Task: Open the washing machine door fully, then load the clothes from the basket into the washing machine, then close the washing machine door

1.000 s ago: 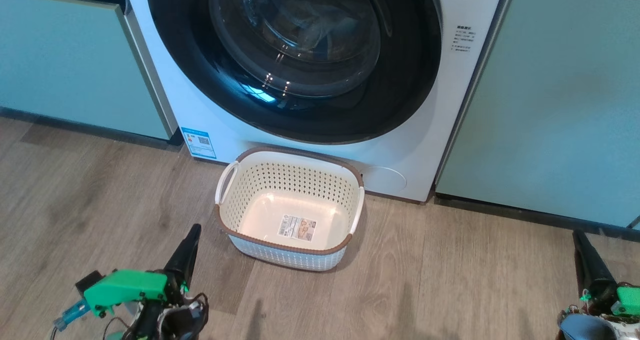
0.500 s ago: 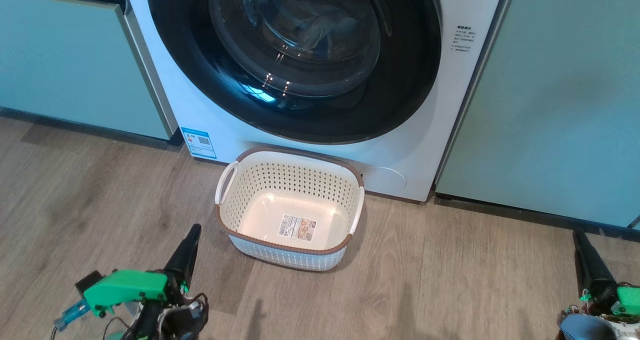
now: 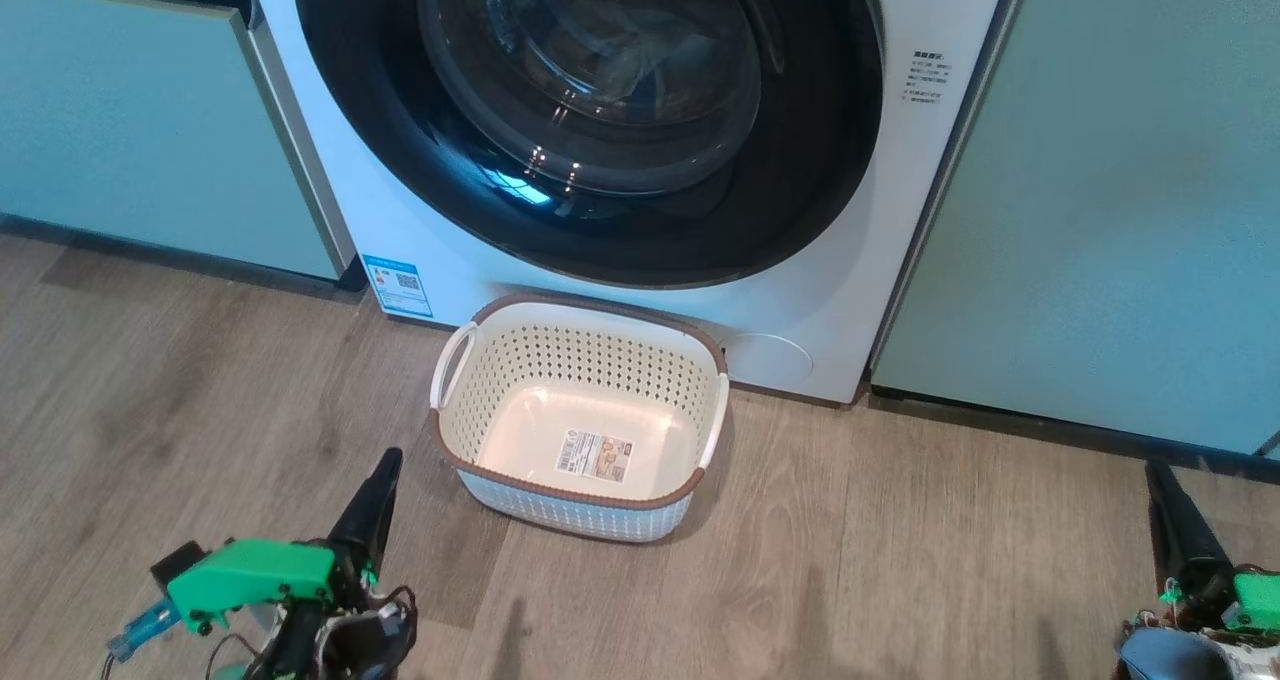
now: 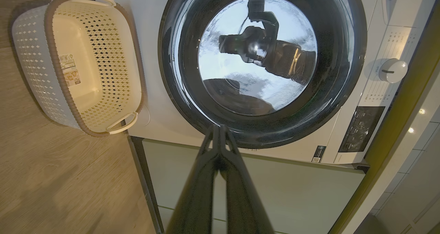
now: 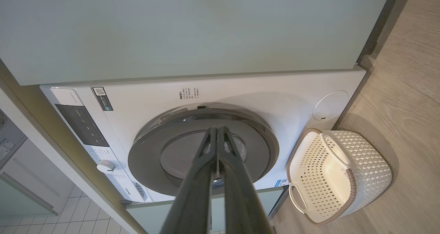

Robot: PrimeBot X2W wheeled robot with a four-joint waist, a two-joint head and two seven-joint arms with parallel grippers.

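Note:
The washing machine (image 3: 800,330) stands white between the cabinets. Its round black-rimmed washing machine door (image 3: 820,160) stands slightly ajar, also seen from the left wrist (image 4: 347,72) and the right wrist (image 5: 151,151). A dim pale shape sits behind the glass; I cannot tell what it is. The cream basket (image 3: 560,495) rests on the floor just before the machine, holding just its label (image 3: 595,457); the clothes are out of view. My left gripper (image 3: 388,460) is shut, low at the left, short of the basket. My right gripper (image 3: 1155,472) is shut at the far right.
Pale green cabinet panels flank the machine on the left (image 3: 150,130) and right (image 3: 1120,210). Wooden floor (image 3: 900,560) spreads between me and the machine. A white dial (image 4: 392,70) and a dark control panel (image 4: 361,127) sit along the machine's top strip.

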